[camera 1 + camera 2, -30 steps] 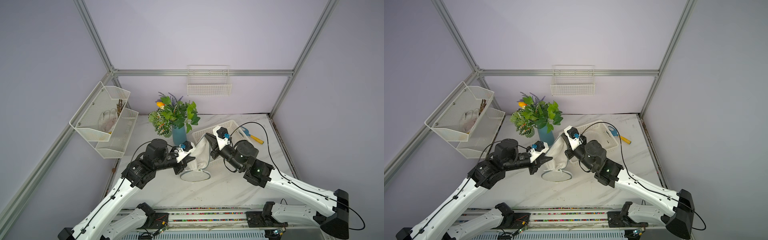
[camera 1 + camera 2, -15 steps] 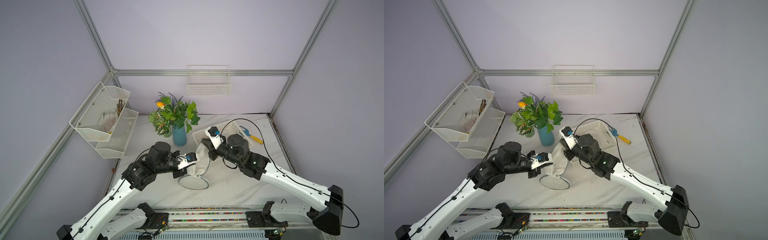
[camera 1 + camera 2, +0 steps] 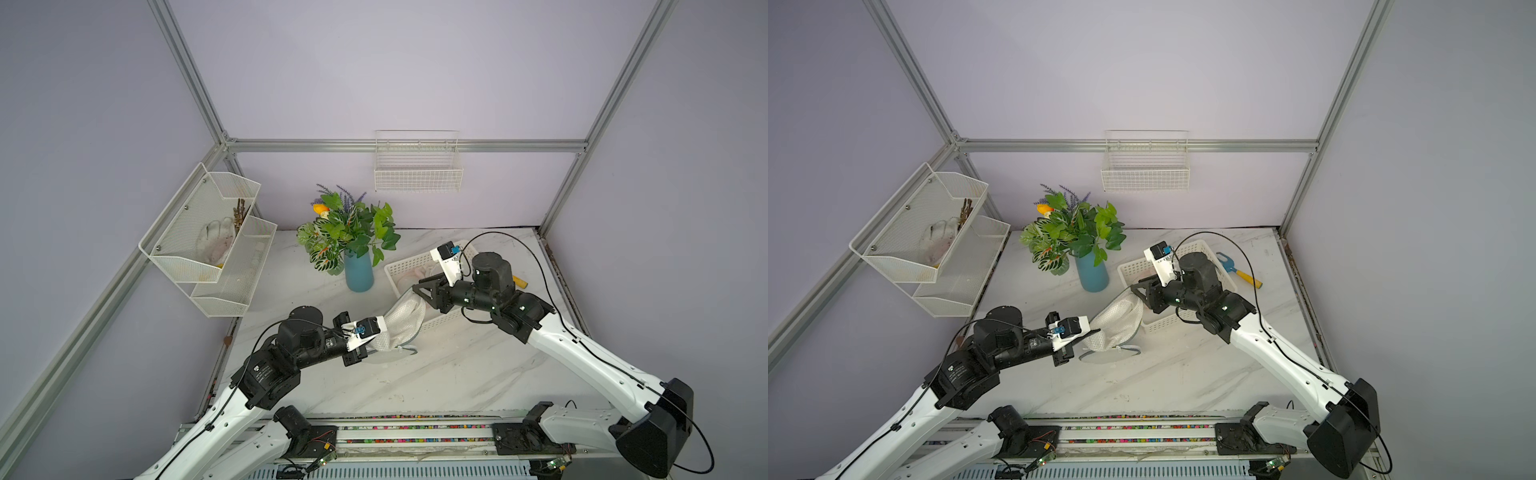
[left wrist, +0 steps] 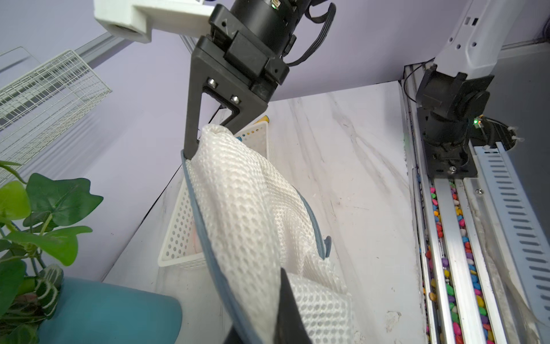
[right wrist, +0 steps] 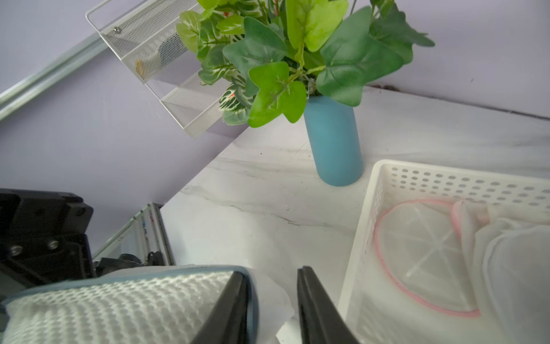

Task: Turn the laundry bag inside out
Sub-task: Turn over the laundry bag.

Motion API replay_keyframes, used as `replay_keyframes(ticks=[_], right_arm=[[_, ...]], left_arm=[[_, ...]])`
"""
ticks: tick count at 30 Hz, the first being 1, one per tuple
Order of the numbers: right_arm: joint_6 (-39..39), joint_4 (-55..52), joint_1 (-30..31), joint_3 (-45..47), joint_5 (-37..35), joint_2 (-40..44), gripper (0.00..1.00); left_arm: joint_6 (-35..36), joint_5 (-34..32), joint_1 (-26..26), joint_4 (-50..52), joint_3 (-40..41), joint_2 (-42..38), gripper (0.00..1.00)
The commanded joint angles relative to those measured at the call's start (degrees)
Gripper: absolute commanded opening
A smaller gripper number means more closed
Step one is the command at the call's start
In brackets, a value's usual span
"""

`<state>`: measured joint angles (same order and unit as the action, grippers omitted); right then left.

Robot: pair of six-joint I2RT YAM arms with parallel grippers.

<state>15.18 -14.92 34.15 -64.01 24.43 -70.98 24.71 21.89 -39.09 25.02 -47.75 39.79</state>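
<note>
The white laundry bag (image 3: 405, 318) hangs slanted over the bench (image 3: 457, 365), near the blue vase (image 3: 359, 272). The left claw (image 3: 371, 348) is clamped on its low end. The right claw (image 5: 270, 271) is apart, maybe touching the top.

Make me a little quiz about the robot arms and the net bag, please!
1. True or false: the right gripper has its jaws apart.
2. Which one is shut on the laundry bag? A: left gripper. B: right gripper.
3. Fill in: the plant stands in a ___ vase.
Key: 1 true; 2 A; 3 blue.
</note>
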Motion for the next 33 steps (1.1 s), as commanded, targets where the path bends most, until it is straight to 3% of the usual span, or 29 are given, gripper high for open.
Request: replay_keyframes(ticks=[1, 7, 12, 18, 20, 21, 23, 29, 33], right_arm=[[8.79, -2.81, -4.41, -1.88, 4.57, 0.07, 0.42], [15.41, -2.57, -8.01, -1.42, 13.25, -0.39, 0.49], [20.01, -0.12, -11.51, 2.27, 15.28, 1.79, 0.58], [30.61, 9.69, -14.68, 7.73, 19.03, 5.52, 0.64], [32.55, 11.25, -15.03, 7.96, 19.69, 6.30, 0.64], [33.58, 12.15, -15.31, 7.95, 19.93, 6.80, 0.70], [35.48, 14.55, -16.06, 7.40, 20.46, 8.03, 0.72], [27.84, 11.83, -16.22, 3.45, 19.16, 10.90, 0.74], [29.21, 16.26, -15.90, 3.30, 23.91, 10.26, 0.73]], left_arm=[[-8.97, 6.89, -0.55, -11.97, 0.92, -1.73, 0.00], [-21.05, 6.02, -0.53, -26.64, 5.49, -2.43, 0.00], [-28.22, 2.41, -0.55, -36.35, 7.93, -2.63, 0.00], [-33.47, -2.29, -0.55, -40.01, 8.57, -1.88, 0.00], [-35.23, -2.13, -0.55, -42.00, 8.99, -1.28, 0.00], [-35.99, -1.77, -0.55, -42.61, 9.01, -0.83, 0.00], [-36.56, -1.01, -0.55, -42.96, 8.94, 0.01, 0.00], [-39.75, 0.36, -0.54, -45.19, 9.50, 1.53, 0.00], [-40.56, 1.12, -0.55, -46.91, 9.69, 2.23, 0.00]])
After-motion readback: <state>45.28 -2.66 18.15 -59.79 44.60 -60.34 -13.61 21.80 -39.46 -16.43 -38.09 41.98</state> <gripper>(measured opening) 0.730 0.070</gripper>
